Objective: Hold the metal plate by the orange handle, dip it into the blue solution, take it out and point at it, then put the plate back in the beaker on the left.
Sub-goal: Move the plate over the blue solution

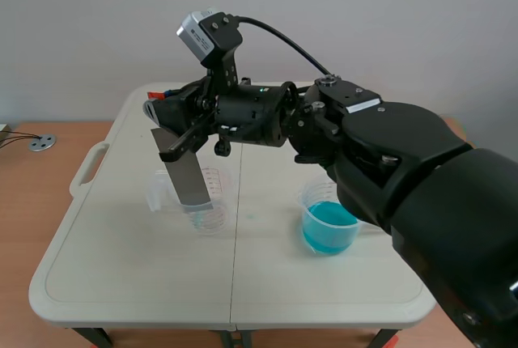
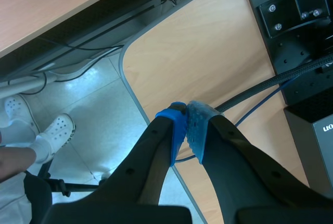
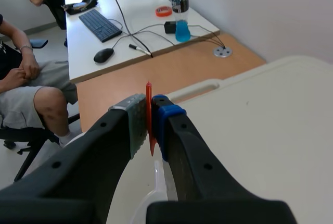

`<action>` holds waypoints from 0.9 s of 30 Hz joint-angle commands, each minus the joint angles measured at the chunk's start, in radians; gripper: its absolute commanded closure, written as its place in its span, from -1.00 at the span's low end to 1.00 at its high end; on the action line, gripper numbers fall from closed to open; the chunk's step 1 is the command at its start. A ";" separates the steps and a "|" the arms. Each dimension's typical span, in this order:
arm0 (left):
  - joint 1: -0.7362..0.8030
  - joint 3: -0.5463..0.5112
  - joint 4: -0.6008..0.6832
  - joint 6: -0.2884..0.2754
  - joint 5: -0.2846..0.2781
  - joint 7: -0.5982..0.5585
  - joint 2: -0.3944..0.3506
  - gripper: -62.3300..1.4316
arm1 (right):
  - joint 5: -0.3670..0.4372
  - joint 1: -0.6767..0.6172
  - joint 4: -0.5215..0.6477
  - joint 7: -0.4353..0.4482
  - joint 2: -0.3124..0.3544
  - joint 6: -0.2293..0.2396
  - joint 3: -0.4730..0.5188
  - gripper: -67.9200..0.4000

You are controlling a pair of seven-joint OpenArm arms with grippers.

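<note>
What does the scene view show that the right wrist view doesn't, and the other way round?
Only the scene view: the flat grey metal plate and the clear beaker of blue solution. Only the right wrist view: a black keyboard and a seated person. Both: the white table and the right gripper.

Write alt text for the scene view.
The right arm's gripper grips the top of a tilted flat grey metal plate, whose lower end is at a clear marked beaker on the left of a white folding table. A second clear beaker holding blue solution stands to the right.
</note>
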 commanded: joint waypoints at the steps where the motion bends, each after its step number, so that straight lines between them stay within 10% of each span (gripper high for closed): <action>1: -0.003 -0.002 0.017 -0.005 -0.006 -0.006 0.005 0.90 | 0.014 0.013 0.049 0.018 0.011 0.016 -0.002 0.95; 27: -0.114 -0.005 0.018 0.000 0.024 0.073 -0.034 0.90 | -0.002 -0.110 0.551 -0.085 0.151 -0.030 0.116 0.95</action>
